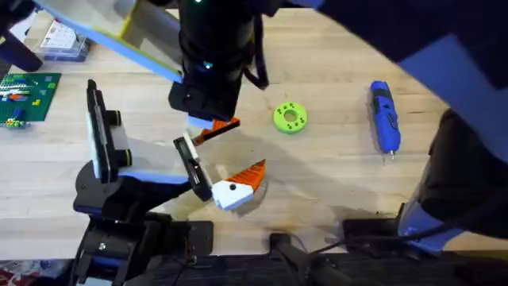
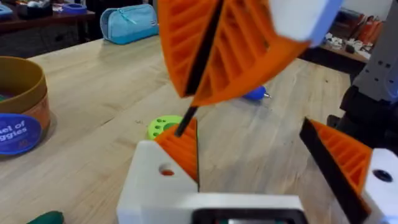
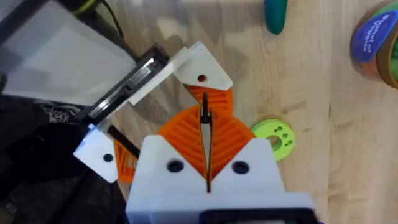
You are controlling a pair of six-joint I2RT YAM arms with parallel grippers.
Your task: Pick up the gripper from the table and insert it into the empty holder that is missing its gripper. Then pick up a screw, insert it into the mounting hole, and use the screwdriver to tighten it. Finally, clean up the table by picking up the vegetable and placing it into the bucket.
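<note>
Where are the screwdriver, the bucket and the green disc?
screwdriver (image 1: 383, 116): overhead view, middle of its blue body.
bucket (image 2: 22, 106): left wrist view, its side wall above the blue label.
green disc (image 1: 290, 117): overhead view, its top face.

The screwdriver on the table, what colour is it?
Blue, with a thin metal bit; the screwdriver shows best in the overhead view.

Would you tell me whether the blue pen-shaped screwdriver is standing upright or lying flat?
Lying flat: the blue pen-shaped screwdriver rests lengthwise on the wooden table.
</note>
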